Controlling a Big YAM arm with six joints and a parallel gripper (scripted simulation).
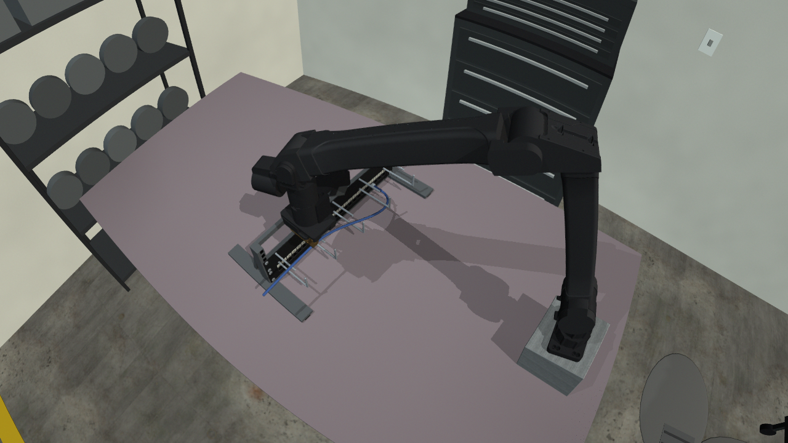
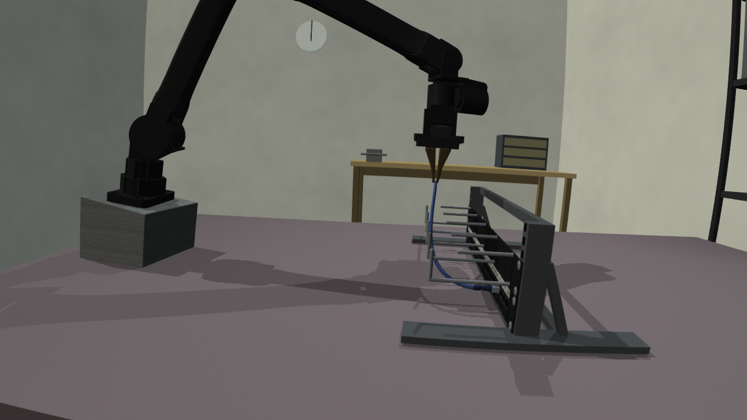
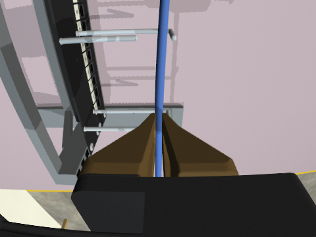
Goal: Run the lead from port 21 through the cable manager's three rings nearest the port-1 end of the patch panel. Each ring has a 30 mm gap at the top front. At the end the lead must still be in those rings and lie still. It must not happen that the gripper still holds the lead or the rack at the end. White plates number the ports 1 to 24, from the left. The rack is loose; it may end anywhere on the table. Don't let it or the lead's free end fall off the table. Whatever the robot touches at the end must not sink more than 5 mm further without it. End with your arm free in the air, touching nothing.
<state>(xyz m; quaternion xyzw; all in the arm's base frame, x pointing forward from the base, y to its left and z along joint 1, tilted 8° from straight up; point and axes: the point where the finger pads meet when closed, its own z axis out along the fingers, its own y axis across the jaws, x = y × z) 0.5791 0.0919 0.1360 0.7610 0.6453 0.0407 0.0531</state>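
blue lead (image 3: 162, 70), brown end effector (image 3: 159, 142), black patch panel (image 2: 488, 250), mauve table (image 1: 385, 341).

Walls: plain pale grey-green, cream at the far left; a round wall clock (image 2: 311, 35) and a light switch plate (image 1: 710, 42).
Floor: mottled grey-brown concrete (image 1: 137, 358).
Worktop: mauve (image 1: 385, 341).
Furniture: black shelving rack (image 1: 82, 126) with grey cylinders at left, black drawer cabinet (image 1: 529, 71) far, wooden side table (image 2: 459, 175) carrying a small drawer box (image 2: 522, 151).

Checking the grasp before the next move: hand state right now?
Hand: closed on the blue lead, held up above the cable manager rings.
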